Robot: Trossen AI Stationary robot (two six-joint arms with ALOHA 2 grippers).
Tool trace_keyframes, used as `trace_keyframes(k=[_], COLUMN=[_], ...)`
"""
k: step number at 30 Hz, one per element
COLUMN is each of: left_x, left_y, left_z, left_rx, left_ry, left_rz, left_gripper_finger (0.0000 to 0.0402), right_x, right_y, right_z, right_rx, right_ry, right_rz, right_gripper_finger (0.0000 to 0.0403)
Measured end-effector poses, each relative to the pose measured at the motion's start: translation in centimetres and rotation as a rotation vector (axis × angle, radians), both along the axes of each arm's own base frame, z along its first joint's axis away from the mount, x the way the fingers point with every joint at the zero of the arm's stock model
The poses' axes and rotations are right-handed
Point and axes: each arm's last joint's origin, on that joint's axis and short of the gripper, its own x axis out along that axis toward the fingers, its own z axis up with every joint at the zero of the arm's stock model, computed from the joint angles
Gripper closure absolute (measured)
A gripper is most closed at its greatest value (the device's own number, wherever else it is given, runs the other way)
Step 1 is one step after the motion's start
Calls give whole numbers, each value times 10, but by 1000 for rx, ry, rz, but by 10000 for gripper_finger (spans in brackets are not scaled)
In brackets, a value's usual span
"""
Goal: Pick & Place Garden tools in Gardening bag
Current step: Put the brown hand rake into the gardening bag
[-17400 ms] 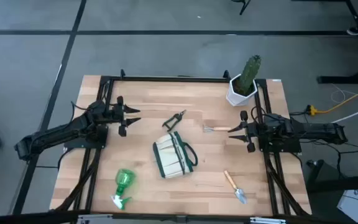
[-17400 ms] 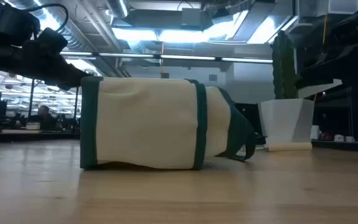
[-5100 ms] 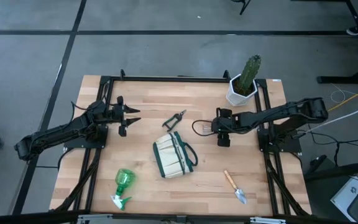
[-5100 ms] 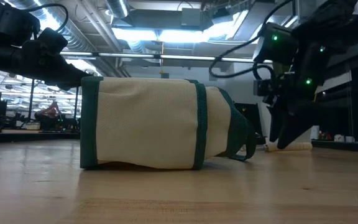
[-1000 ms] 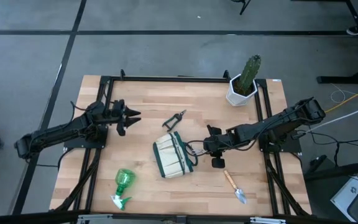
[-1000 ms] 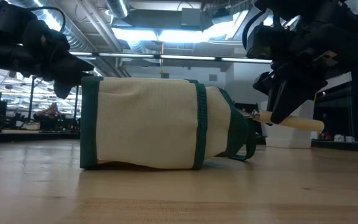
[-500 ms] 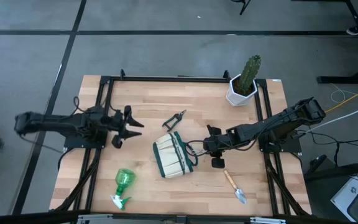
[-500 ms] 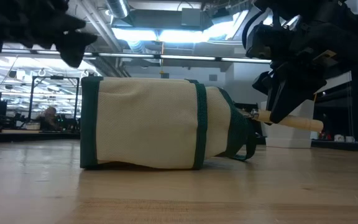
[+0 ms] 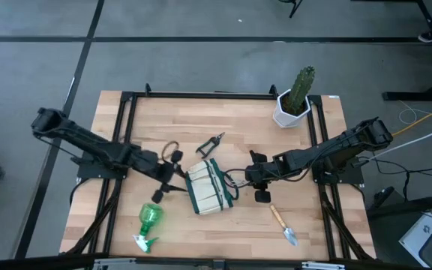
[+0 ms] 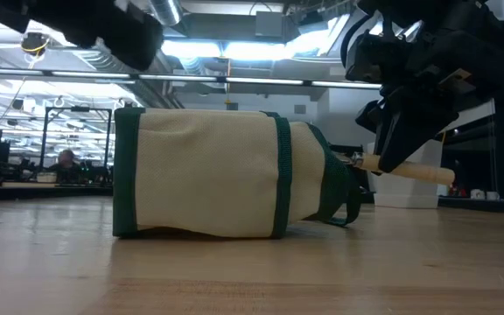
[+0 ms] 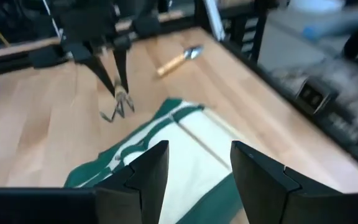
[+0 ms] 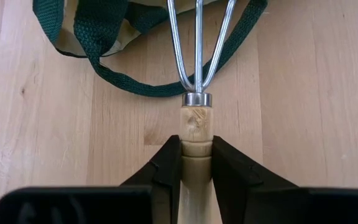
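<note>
The cream gardening bag (image 9: 208, 187) with green trim lies on its side mid-table, its opening and loop handles (image 12: 135, 74) facing right. My right gripper (image 9: 256, 178) is shut on the wooden-handled rake (image 12: 196, 74), just right of the opening. My left gripper (image 9: 169, 175) is open and empty, hovering by the bag's left end; the bag shows below its fingers (image 11: 166, 155). The pruning shears (image 9: 211, 144) lie on the table beyond the bag. The green spray bottle (image 9: 148, 223) lies at the near left and the trowel (image 9: 283, 223) at the near right. My right gripper pinches the rake's wooden handle (image 12: 196, 149) between its two fingers, close to the metal collar. The fingers slant down from the table's right. The rake is lifted clear of the table and about level (image 10: 414, 172). Its tines (image 12: 197, 37) reach over the bag's loop handles.
A cactus in a white faceted pot (image 9: 295, 101) stands at the far right corner. Black frame rails (image 9: 122, 127) run along the table's left, right and far edges. Bare wood lies between the bag and the near edge.
My left gripper has swung from the table's left side toward the bag, moving right and toward the near edge, and now hangs open by the bag's left end. My right gripper has come down, closed on the rake and lifted it off the table.
</note>
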Motion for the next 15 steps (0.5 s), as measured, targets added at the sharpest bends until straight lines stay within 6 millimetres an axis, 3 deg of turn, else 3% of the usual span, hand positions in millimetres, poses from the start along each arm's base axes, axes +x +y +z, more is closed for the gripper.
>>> trace_keyframes(k=[6, 15], left_x=[18, 25], left_y=[-11, -15], left_z=[-20, -39], left_rx=[84, 247], left_ry=[171, 336], left_rz=[-1, 52], left_gripper_finger=[233, 233], right_x=[0, 0], right_y=[0, 0], right_z=[0, 0], right_rx=[0, -1], right_ry=[1, 2], right_rz=[0, -1], right_gripper_finger=[332, 332])
